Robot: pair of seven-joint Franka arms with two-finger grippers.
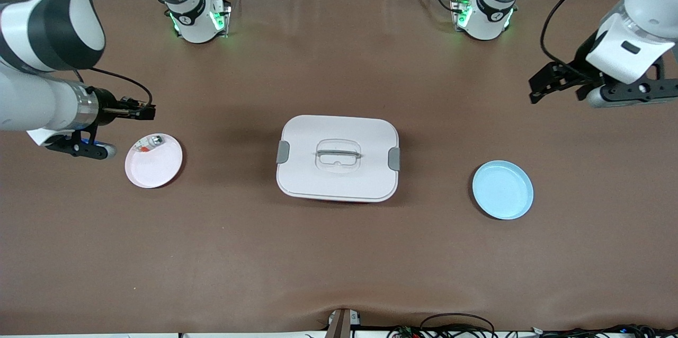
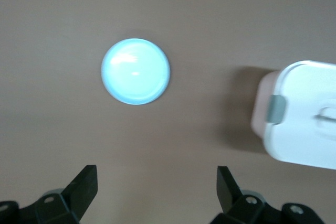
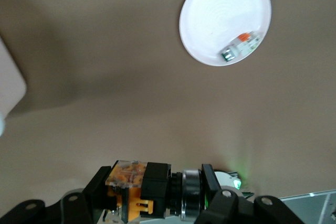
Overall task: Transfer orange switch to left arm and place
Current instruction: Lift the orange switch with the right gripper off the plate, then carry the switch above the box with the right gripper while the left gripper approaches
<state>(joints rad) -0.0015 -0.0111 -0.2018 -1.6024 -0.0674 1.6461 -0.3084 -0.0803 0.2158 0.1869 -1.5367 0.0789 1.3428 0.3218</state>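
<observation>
The orange switch, a small black and orange part with a silver ring, is clamped between the fingers of my right gripper. That gripper hangs over the table beside the pink plate, at the right arm's end. The white box with grey latches stands at the table's middle, and its end also shows in the left wrist view. My left gripper is up over the left arm's end, open and empty.
On the pink plate lies a small silver-and-white piece with a red bit. A blue plate sits toward the left arm's end, nearer the front camera than the box. Both arm bases stand along the table's back edge.
</observation>
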